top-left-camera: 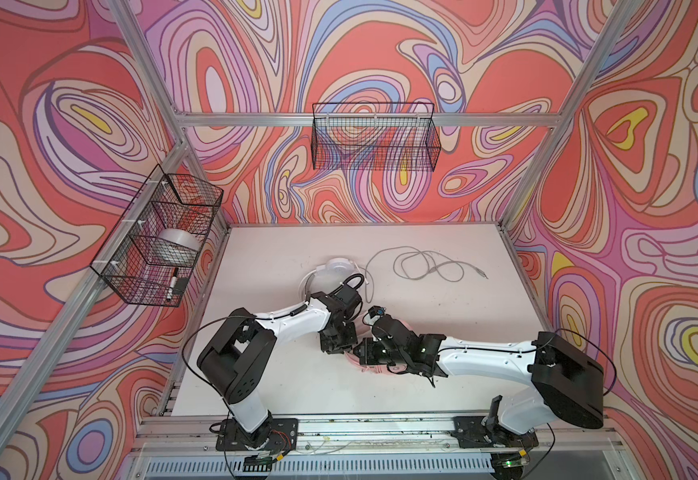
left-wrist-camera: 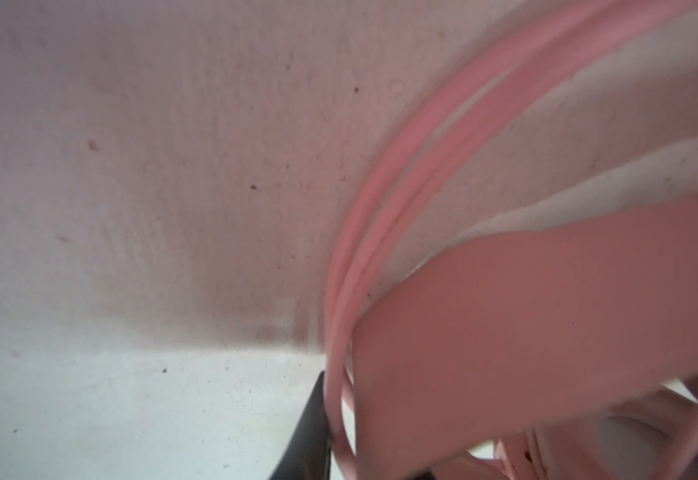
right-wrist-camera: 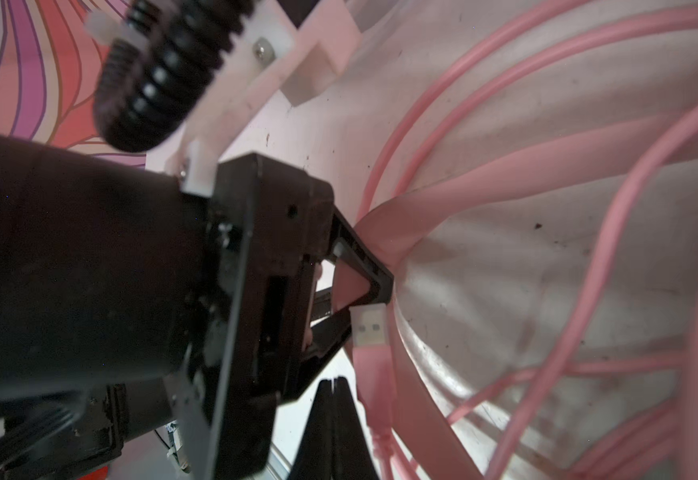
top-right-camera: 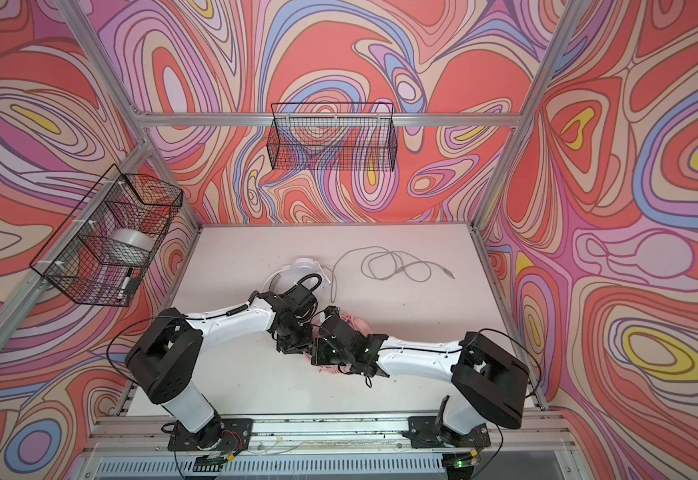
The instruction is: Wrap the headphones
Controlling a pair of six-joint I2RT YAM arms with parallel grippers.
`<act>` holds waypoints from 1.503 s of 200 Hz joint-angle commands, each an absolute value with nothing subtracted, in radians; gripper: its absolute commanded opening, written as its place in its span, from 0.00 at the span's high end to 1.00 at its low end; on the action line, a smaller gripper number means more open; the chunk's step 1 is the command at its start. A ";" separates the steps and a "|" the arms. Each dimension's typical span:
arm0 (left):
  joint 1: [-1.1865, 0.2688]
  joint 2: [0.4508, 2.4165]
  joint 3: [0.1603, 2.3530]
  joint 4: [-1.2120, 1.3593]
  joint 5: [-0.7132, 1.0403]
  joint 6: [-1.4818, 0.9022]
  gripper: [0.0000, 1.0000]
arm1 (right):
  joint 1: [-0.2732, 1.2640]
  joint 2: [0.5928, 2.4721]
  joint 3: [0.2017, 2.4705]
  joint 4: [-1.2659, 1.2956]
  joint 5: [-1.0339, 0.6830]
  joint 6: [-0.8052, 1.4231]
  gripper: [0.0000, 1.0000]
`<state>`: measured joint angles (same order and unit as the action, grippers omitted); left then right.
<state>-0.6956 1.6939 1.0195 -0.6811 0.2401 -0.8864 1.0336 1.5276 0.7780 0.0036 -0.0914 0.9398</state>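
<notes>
Table (top-left-camera: 443, 332): white, speckled, seen whole in both top views.

Left arm (top-left-camera: 289, 320) and right arm (top-left-camera: 484, 357): both are bent inward, and the wrists are brought close together at mid-table, towards the front.

Back basket (top-left-camera: 374, 137) is hung on the rear rail. Side basket (top-left-camera: 160, 237) is hung on the left rail; a tape roll (top-left-camera: 177, 245) and a marker (top-left-camera: 172, 284) are seen in it.

White headset (top-left-camera: 337, 268) is laid flat just behind the left wrist and is partly hidden by it. Grey cable (top-left-camera: 426, 266) is strewn in loose loops to the right of that headset, its free end well apart.

Pink headset (left-wrist-camera: 547, 332) is placed under the two wrists. In the top views little of it is shown beyond pink strands at the table.

Left gripper (right-wrist-camera: 364, 297): it is clamped on the flat pink headband (right-wrist-camera: 505, 166), which is seen coming out from between the black fingers (right-wrist-camera: 374, 266).

Right gripper (right-wrist-camera: 334, 399): the jaws are pressed tight together. Whether anything is pinched cannot be told.

Pink cable (right-wrist-camera: 463, 83) is coiled in several loops around the headband on the table.

Plug (right-wrist-camera: 370, 328): a pale USB end, seen just beside the left gripper's fingertips; its cable is run close past the right gripper.
</notes>
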 commanded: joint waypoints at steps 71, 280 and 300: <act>-0.703 1.624 0.980 -0.731 0.222 -0.922 0.80 | 1.031 1.409 0.758 -0.166 0.046 0.968 1.00; -0.698 1.596 0.985 -0.817 0.098 -0.934 0.52 | 1.032 1.043 0.746 -0.098 0.118 0.636 0.99; -0.699 1.594 0.995 -0.830 0.080 -0.937 0.43 | 1.031 1.042 0.748 -0.103 0.122 0.628 0.99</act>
<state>-0.6994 1.5970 0.9676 -0.7673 0.1341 -0.9207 1.0336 1.0546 0.7555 -0.0826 0.0921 0.6506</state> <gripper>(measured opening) 0.501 0.042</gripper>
